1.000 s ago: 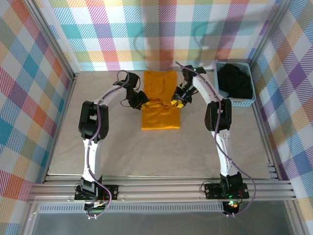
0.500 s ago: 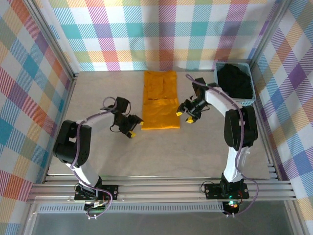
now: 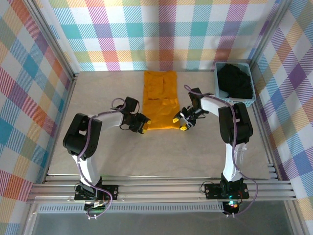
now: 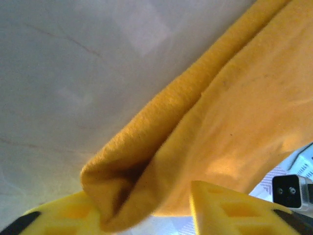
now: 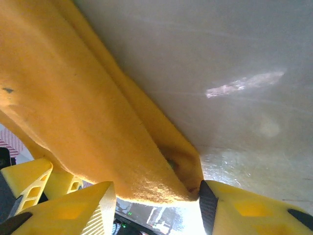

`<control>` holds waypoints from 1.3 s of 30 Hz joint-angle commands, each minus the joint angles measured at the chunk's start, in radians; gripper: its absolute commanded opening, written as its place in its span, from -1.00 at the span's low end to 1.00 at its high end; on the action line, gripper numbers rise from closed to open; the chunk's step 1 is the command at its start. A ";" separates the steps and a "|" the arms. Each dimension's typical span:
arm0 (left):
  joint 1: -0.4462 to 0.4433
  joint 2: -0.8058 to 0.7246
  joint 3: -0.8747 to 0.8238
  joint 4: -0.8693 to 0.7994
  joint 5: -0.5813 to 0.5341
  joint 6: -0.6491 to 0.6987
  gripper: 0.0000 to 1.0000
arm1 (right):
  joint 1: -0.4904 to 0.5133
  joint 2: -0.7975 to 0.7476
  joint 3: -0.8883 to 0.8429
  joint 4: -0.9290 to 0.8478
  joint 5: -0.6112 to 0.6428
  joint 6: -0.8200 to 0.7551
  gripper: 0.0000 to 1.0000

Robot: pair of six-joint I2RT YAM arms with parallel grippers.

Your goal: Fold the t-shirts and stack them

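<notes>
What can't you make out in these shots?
- Black garment, top view: bunched in the basket, its shape unreadable.
- Shirt's folded layers, top view: too small to count.

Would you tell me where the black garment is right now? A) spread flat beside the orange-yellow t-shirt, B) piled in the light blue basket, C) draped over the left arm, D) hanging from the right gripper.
B: the black garment lies bunched inside the light blue basket at the far right, apart from the orange-yellow t-shirt.
</notes>
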 commanded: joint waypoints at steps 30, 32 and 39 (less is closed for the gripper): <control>0.032 -0.058 0.106 -0.115 -0.040 0.126 -1.00 | 0.038 -0.036 0.147 -0.085 0.154 -0.047 -1.00; 0.035 -0.080 0.159 -0.149 -0.044 0.145 -1.00 | 0.035 -0.044 0.212 -0.133 0.162 -0.078 -1.00; 0.035 -0.160 0.215 -0.332 0.034 0.226 -1.00 | 0.034 -0.103 0.287 -0.283 0.114 -0.141 -1.00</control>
